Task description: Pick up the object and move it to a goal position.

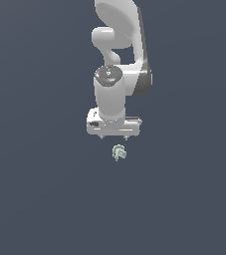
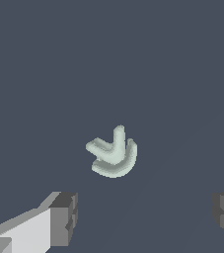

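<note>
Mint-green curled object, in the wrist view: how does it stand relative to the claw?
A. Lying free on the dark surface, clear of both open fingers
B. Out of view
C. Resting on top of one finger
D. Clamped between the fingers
A: the mint-green curled object lies alone on the dark surface, with the claw spread wide and neither of its fingers touching it.

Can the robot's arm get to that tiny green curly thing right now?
Probably yes. The end effector is open, and the green curly thing lies on its own with nothing around it. The wrist view shows it ahead of the two fingers, not yet between them.
</note>
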